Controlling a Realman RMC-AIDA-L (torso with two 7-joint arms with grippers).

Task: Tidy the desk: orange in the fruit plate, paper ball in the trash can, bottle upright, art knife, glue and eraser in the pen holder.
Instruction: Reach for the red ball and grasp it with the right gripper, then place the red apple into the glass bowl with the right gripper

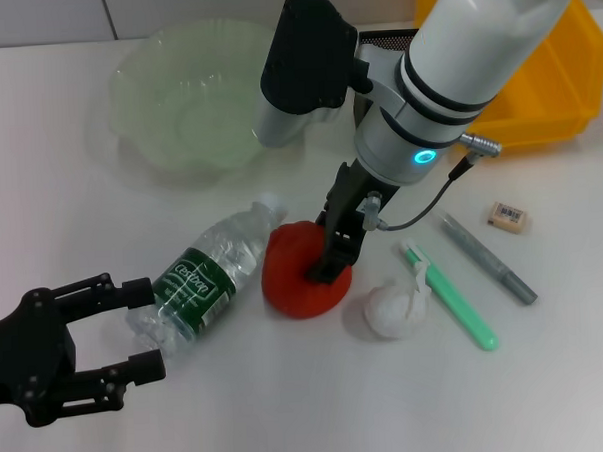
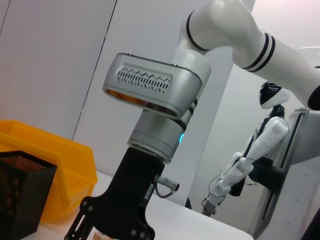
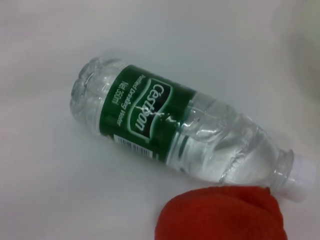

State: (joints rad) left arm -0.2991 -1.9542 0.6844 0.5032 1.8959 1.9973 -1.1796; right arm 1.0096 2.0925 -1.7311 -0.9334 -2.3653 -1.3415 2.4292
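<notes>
A clear water bottle (image 1: 214,275) with a green label lies on its side, white cap towards the orange (image 1: 299,276). My left gripper (image 1: 149,328) is open at the lower left, with nothing between its fingers. My right gripper (image 1: 331,267) reaches down onto the right side of the orange. The right wrist view shows the bottle (image 3: 175,130) and the top of the orange (image 3: 220,215). A white paper ball (image 1: 390,310), a green art knife (image 1: 453,297), a grey glue pen (image 1: 488,258) and an eraser (image 1: 508,216) lie to the right. The trash can is out of view.
A pale green fruit plate (image 1: 144,63) stands at the back left. A black mesh pen holder (image 1: 385,37) is mostly hidden behind my right arm, next to a yellow bin (image 1: 551,95). Both also show in the left wrist view, the holder (image 2: 20,195) and the bin (image 2: 65,165).
</notes>
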